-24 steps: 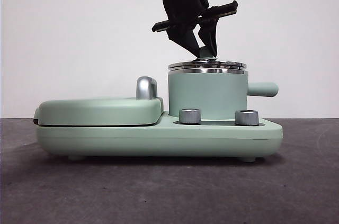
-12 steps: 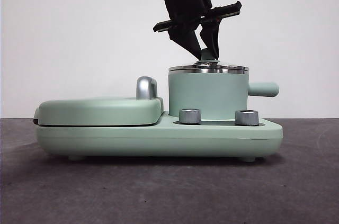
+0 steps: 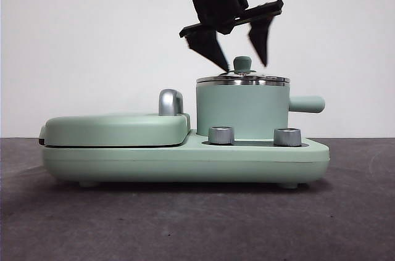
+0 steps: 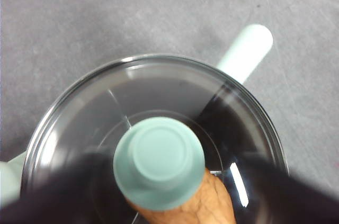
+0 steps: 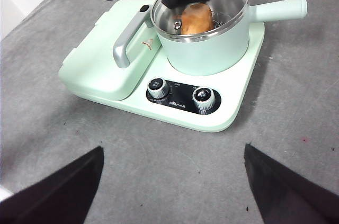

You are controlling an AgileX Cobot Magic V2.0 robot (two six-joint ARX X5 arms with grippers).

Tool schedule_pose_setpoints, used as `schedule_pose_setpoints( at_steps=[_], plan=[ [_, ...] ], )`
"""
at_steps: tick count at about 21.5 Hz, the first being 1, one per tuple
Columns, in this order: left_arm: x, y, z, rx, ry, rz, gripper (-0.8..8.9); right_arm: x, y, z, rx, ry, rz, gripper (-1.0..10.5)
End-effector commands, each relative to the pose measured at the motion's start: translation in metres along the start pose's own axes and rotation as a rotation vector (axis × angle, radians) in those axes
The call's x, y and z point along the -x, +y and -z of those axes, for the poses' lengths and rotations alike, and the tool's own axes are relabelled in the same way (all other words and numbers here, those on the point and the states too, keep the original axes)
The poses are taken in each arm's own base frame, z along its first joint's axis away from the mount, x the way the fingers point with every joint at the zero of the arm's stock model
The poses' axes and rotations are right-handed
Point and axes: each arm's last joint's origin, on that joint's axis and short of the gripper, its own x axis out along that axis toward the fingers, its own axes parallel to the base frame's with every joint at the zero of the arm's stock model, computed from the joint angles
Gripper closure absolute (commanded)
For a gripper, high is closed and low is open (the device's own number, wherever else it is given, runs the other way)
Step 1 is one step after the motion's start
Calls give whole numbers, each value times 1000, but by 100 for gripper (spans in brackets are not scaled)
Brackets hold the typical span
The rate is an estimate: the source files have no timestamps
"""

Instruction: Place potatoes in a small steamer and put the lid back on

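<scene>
With the potato (image 5: 196, 18) down inside the steamer (image 3: 242, 111) and the lid (image 3: 242, 79) sitting level on its steel rim, you've got both halves of the job looking done. Your left gripper (image 3: 241, 53) hangs just over the knob (image 3: 242, 63), jaws spread wide either side of it and holding nothing, so all that's left, by my read, is to lift clear. Your right gripper (image 5: 172, 189) waits well apart, open and empty too.

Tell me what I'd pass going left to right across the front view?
Griddle cover → chrome handle → left dial → lid knob → right dial → steamer handle.
</scene>
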Motion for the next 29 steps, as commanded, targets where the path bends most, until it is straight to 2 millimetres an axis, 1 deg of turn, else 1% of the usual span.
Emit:
schedule_pose_setpoints(
  at_steps=[1,4,8,10,11,12,14,16,19,21,24,25,28,29],
  plan=[
    [33,2,-17,12,-79,5,149,1,1,-2,-7,-13,-11,523],
    [80,5,-19,-19,-44,0,158,1,1,-2,-7,-12,-11,523],
    [145,8,-10,-31,40,-5,163,1,1,-3,-6,-11,-12,523],
    [179,10,-7,-46,25,-3,165,1,2,-2,-6,-5,-27,523],
    [199,11,-6,-50,6,-2,165,1,2,-2,-5,1,-44,523],
    [214,12,-3,-51,-2,-2,165,1,3,-2,0,5,-56,523],
    [247,15,5,-49,-13,-1,165,1,3,-2,6,10,-74,523],
    [267,16,12,-42,-34,1,166,1,4,-2,6,13,-97,523],
    [288,17,27,-43,-54,6,166,1,6,-3,8,15,-144,523],
    [297,17,45,-46,-40,13,167,1,7,-4,10,12,-175,523],
    [302,19,76,-45,-4,14,171,2,9,-6,13,3,-217,523],
    [303,21,89,-35,0,14,187,2,9,-6,15,2,-234,523],
    [305,24,125,17,-21,16,292,0,10,-7,19,7,-246,523],
    [305,25,136,37,-30,17,313,0,10,-7,27,12,-254,523]
  ],
)
